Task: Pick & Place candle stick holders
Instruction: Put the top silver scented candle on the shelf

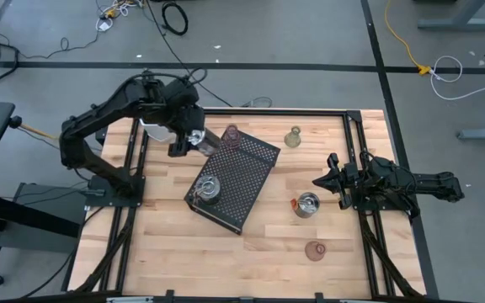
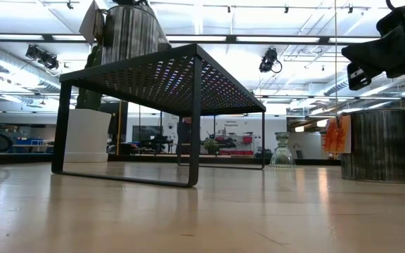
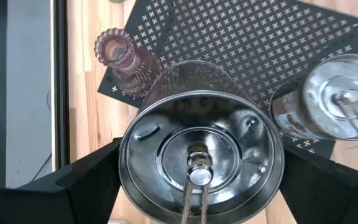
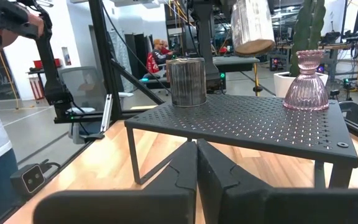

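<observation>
Left pincer grips shiny ribbed silver holder above perforated tray

The tabletop is pale wood planks with visible grain. The tray is matte black, perforated with small cross-shaped holes. Three holders are shiny silver metal, streaked with fine vertical lines. Two are ribbed pinkish glass; one is olive-yellow glass. Both arms are black.
</observation>
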Controlling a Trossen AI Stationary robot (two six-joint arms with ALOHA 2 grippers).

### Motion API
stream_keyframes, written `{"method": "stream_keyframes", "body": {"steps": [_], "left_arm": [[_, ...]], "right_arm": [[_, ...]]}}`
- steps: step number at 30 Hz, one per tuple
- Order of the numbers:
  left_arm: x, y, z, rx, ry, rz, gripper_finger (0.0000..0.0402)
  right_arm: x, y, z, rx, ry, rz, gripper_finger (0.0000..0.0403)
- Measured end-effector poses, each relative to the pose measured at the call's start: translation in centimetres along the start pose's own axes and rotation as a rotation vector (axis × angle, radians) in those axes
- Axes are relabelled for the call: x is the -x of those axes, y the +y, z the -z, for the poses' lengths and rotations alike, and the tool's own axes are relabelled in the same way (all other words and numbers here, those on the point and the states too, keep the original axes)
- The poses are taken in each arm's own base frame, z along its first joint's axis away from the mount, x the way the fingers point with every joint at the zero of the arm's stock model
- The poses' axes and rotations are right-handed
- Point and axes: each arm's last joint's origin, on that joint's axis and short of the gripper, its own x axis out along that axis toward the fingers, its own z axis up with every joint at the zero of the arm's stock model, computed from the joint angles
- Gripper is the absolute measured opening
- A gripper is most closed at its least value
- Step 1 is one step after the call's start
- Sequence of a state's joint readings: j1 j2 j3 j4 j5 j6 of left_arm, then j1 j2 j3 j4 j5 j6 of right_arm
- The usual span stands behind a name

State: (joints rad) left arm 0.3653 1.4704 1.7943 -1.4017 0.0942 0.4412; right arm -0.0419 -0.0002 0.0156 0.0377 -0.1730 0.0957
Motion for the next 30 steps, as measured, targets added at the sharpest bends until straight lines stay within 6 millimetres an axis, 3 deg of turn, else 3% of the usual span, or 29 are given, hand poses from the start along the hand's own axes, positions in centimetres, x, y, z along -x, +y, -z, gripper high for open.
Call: {"method": "stream_keyframes", "body": {"steps": [13, 30], "left_arm": [[-2.5, 0.6, -1.2, -0.057, 0.033, 0.023, 0.0374], [-3.2, -0.4, -2.1, -0.153, 0.028, 0.04, 0.0374]], "right_arm": [[0.0, 0.0, 0.0, 0.0, 0.0, 0.0, 0.0012], [0.0, 0.0, 0.0, 0.0, 0.0, 0.0, 0.0012]]}}
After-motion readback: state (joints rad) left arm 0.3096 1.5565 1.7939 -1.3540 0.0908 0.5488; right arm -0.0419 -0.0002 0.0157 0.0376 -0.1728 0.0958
